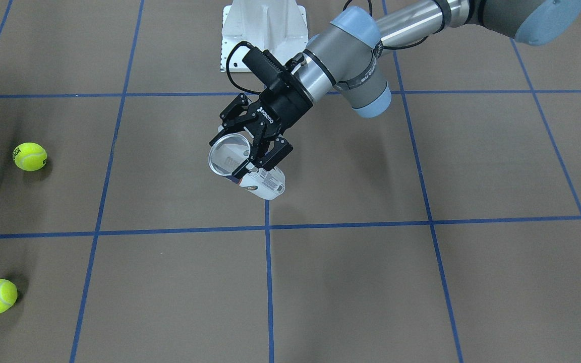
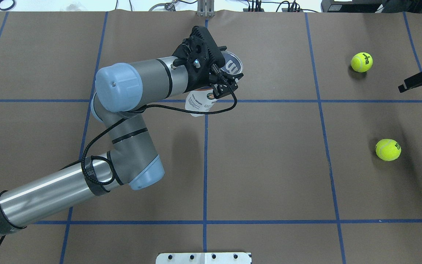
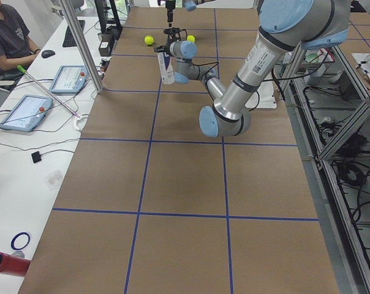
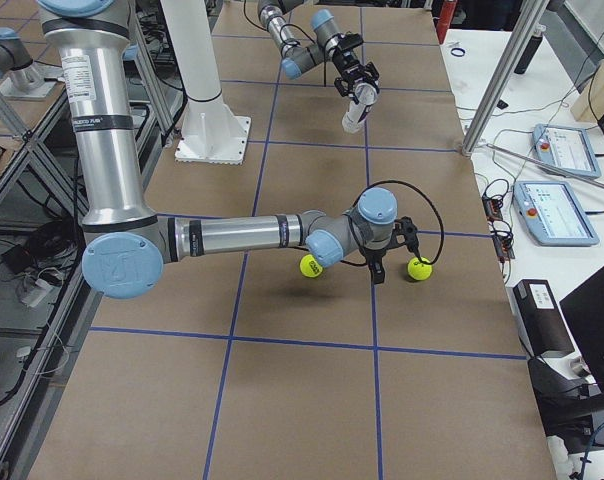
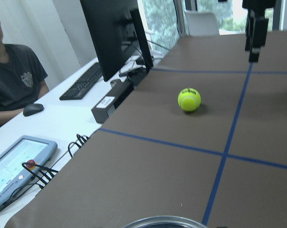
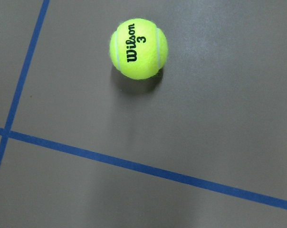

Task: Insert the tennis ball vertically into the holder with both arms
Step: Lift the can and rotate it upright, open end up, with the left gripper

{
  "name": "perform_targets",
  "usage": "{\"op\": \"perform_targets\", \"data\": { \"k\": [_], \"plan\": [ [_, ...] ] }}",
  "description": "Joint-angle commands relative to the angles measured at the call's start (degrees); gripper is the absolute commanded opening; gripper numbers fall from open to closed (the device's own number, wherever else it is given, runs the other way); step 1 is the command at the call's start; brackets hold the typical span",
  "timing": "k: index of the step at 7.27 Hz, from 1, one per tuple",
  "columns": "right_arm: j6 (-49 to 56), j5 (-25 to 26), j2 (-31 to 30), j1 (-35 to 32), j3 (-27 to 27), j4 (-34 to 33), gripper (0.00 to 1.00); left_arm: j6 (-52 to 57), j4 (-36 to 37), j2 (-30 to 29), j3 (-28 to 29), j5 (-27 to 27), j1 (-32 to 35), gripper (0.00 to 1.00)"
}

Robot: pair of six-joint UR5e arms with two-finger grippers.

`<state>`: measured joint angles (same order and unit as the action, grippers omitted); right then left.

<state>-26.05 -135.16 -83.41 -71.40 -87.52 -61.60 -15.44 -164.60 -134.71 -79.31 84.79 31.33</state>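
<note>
My left gripper (image 1: 250, 157) is shut on the holder (image 1: 265, 184), a clear can with a white and navy label, and holds it roughly upright above the table's middle, silver rim up. The holder also shows in the overhead view (image 2: 198, 104), and its rim shows at the bottom of the left wrist view (image 5: 165, 221). Two yellow tennis balls (image 2: 361, 62) (image 2: 388, 149) lie on the table on my right side. My right gripper (image 2: 416, 81) hangs between them at the view's edge; it is open. The right wrist view shows the Wilson ball (image 6: 138, 48) below it.
The brown table has a grid of blue tape lines (image 1: 268, 227). The white robot base (image 1: 263, 30) stands at the table's near edge. Tablets and cables (image 4: 562, 150) lie on a side bench beyond the far edge, where a person (image 3: 7, 37) sits.
</note>
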Motion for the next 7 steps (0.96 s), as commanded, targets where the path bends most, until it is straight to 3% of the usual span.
{"op": "perform_targets", "data": {
  "k": [1, 5, 7],
  "plan": [
    [-7.1, -0.1, -0.1, 0.7, -0.3, 5.1, 0.99, -1.4, -14.8, 0.2, 5.6, -8.6, -4.1, 0.81],
    [-11.9, 2.5, -9.8, 7.2, -10.1, 5.3, 0.99, -1.3, -21.5, 2.5, 6.3, -12.4, -6.5, 0.81],
    [-11.9, 4.4, -14.7, 11.8, -11.4, 5.2, 0.99, -1.3, -23.4, 3.2, 6.4, -12.4, -6.4, 0.81]
  ]
}}
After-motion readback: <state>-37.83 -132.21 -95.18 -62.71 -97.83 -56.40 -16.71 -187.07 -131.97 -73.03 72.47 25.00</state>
